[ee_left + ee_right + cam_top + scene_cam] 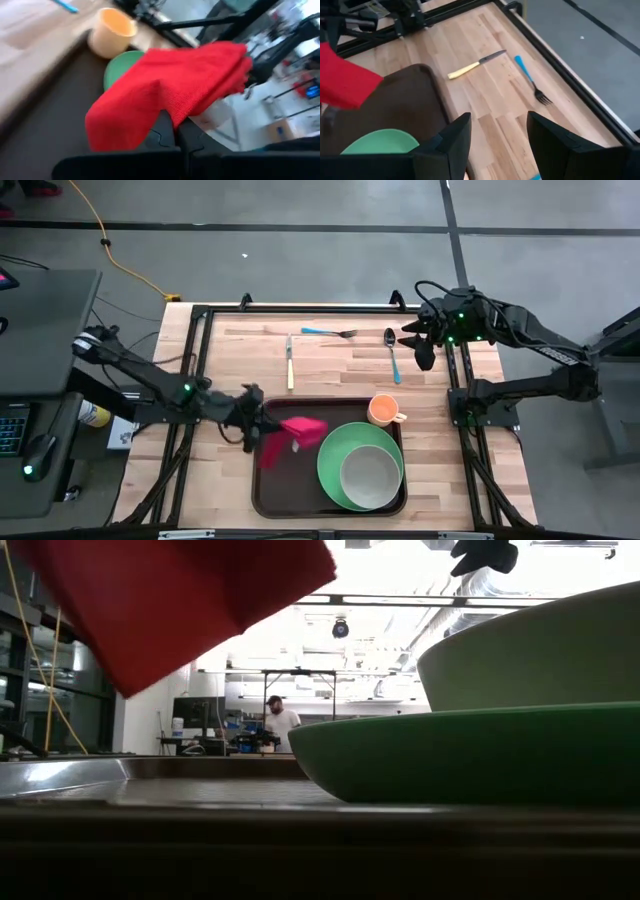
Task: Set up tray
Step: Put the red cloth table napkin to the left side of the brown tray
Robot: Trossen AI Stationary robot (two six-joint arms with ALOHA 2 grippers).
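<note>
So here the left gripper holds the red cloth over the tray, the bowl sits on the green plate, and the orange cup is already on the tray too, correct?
Correct: the orange cup is on the tray; the high view shows it just inside the tray's far right corner. The rest holds: the left gripper holds the red cloth over the tray, and the bowl sits on the green plate.

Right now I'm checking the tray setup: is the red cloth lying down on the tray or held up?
Held up: the left gripper's fingers are shut on the red cloth, which hangs over the tray.
</note>
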